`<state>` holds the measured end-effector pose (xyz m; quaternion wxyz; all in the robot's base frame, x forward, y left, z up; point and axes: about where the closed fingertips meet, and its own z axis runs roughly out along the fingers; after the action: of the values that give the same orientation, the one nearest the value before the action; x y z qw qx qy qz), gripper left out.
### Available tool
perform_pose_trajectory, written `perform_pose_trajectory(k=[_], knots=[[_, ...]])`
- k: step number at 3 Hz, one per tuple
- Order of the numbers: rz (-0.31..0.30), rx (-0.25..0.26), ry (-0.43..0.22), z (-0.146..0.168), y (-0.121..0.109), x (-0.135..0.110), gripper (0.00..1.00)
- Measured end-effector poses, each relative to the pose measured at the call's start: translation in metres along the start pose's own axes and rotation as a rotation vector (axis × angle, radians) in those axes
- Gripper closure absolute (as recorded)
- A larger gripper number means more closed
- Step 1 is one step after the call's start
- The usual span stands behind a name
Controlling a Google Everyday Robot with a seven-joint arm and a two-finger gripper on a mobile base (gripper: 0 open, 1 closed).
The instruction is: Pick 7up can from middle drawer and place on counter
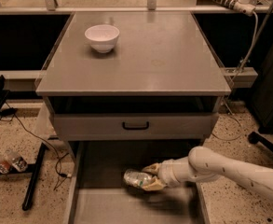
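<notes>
The 7up can (135, 178), silvery with faint green marks, lies on its side over the floor of the open middle drawer (122, 208). My gripper (151, 177) reaches in from the right on a white arm. One finger is above the can's right end and one below it, closed on it. The can is near the drawer's middle, close to the back. The grey counter (159, 55) is above, faintly glossy.
A white bowl (102, 37) stands on the counter's far left. The shut upper drawer front with a black handle (136, 125) overhangs the open drawer. A black pole (33, 177), cables and small bottles (6, 161) lie on the floor at the left.
</notes>
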<state>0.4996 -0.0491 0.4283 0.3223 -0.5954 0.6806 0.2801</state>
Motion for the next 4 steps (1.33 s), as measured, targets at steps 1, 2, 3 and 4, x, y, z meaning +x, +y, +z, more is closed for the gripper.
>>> perform_pose_trajectory(k=[1, 2, 3, 4], knots=[[-0.048, 0.021, -0.015, -0.050, 0.002, -0.035, 1.00], [-0.098, 0.058, 0.018, -0.125, 0.002, -0.076, 1.00], [-0.159, 0.103, 0.076, -0.204, -0.001, -0.124, 1.00], [-0.216, 0.162, 0.114, -0.310, -0.015, -0.193, 1.00]])
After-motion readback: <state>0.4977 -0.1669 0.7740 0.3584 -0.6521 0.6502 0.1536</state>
